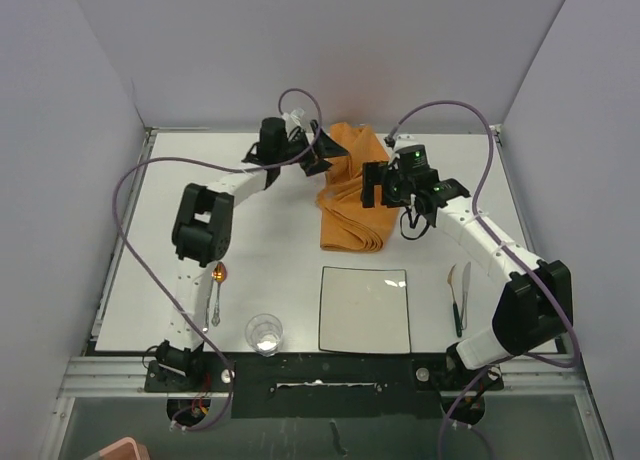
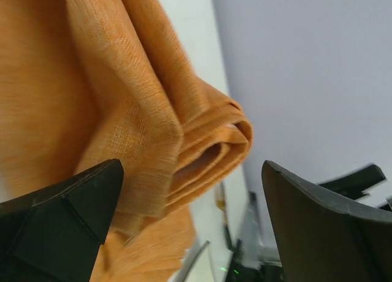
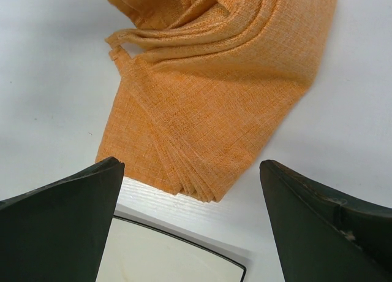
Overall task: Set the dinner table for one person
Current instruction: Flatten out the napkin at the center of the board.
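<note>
The orange cloth (image 3: 214, 98) looks coarsely woven; the dinner table (image 1: 270, 250) smooth, matte white.

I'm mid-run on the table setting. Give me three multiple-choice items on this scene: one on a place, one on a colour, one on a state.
1. Where on the table does the spoon lie?
A. left of the plate
B. on the plate
C. right of the plate

2. What colour is the folded cloth?
A. blue
B. orange
C. green

3. How is the left gripper?
A. shut on the cloth
B. shut on the spoon
C. open

Answers:
1 A: the top view shows the spoon off the plate, to its left.
2 B: the cloth is orange in all three views.
3 C: its wrist view shows it spread wide, clamped on nothing.
</note>
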Motion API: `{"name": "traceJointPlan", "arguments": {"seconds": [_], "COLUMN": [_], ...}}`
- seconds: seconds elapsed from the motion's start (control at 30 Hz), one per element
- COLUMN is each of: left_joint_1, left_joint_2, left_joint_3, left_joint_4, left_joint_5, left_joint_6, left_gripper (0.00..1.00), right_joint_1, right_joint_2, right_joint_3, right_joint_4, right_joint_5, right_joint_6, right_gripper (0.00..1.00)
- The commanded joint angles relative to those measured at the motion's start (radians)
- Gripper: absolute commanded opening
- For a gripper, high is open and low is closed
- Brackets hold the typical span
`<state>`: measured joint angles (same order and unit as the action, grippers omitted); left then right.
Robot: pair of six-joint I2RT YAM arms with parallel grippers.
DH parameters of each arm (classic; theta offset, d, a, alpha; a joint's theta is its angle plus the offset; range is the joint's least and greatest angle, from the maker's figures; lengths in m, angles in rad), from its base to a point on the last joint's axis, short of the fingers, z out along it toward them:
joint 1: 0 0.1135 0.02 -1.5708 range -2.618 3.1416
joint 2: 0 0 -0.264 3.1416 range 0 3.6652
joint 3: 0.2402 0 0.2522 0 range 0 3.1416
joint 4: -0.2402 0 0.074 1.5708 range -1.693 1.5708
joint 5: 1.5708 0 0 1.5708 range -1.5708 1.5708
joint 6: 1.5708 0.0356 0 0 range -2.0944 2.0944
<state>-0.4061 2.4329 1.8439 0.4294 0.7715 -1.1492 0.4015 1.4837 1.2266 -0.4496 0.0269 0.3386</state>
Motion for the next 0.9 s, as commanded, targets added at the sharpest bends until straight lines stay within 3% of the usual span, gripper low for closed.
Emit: {"name": "traceJointPlan", "arguments": {"seconds": [0.0, 0.07, 0.23, 0.57, 0.7, 0.87], "left_joint_1": [0.094, 0.101, 0.142, 0.136, 0.145, 0.171], "left_joint_2": [-0.317, -0.317, -0.345, -0.184, -0.143, -0.128], "left_joint_3": [0.048, 0.047, -0.166, -0.167, -0.229, -0.405], "left_joint_4": [-0.637, -0.786, -0.636, -0.546, -0.432, -0.098], "left_joint_5": [-0.242, -0.314, -0.297, -0.223, -0.157, -0.027], "left_joint_6": [0.581, 0.661, 0.592, 0.534, 0.457, 0.244], "left_gripper": [0.98, 0.98, 0.98, 0.98, 0.98, 0.95], "right_joint_1": [0.018, 0.023, 0.032, 0.033, 0.033, 0.031], "right_joint_2": [0.029, 0.039, 0.048, 0.039, 0.026, 0.019], "right_joint_3": [0.053, 0.068, 0.086, 0.095, 0.093, 0.088], "right_joint_4": [0.033, 0.027, 0.03, 0.028, 0.026, 0.025], "right_joint_5": [-0.026, -0.029, -0.039, -0.048, -0.042, -0.025], "right_joint_6": [-0.039, -0.04, -0.045, -0.073, -0.083, -0.094], "right_gripper": [0.99, 0.99, 0.99, 0.99, 0.99, 0.99]}}
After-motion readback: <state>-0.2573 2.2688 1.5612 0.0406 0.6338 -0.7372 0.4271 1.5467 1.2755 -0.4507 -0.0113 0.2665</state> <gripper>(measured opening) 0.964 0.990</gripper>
